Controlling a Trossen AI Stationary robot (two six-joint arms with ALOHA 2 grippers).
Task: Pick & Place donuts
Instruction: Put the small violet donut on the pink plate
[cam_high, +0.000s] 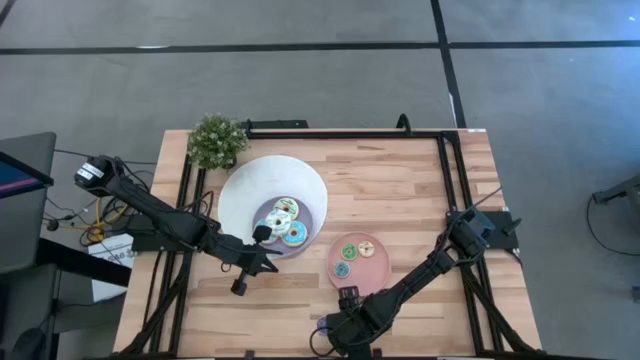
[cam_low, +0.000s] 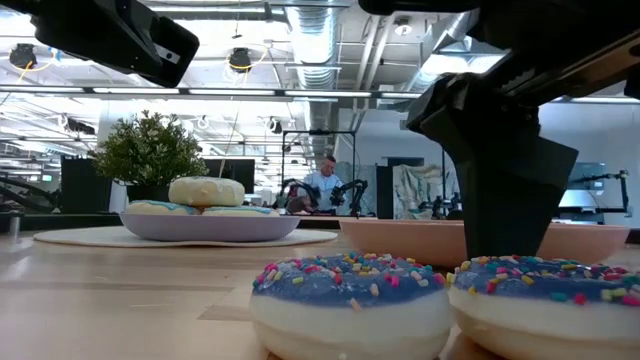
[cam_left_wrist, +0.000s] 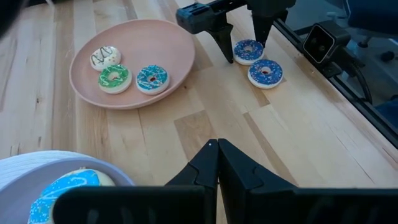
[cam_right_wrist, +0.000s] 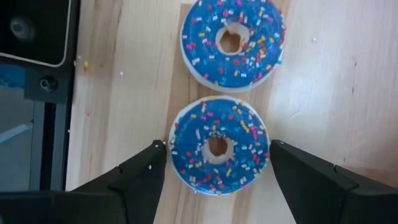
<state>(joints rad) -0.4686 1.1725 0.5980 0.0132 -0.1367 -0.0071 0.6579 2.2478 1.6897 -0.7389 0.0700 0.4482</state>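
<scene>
Two blue-iced sprinkled donuts lie side by side near the table's near edge. My right gripper is open and points down over one of them; its fingers stand on either side of it. The other blue donut lies just beyond. The left wrist view shows the same pair under my right gripper. The pink plate carries a white, a green and a teal donut. My left gripper is shut and hovers beside the lavender bowl, which holds more donuts. My right gripper comes from above with one finger on each side of the nearer blue donut's rim. The tips are very close to the rim. I cannot tell whether they touch it. The donut lies flat on the table.
A small potted plant stands at the far left corner. A black frame rail runs along the table's right side. Bare wood lies between the plate and the right rail. A person sits far off in the room.
</scene>
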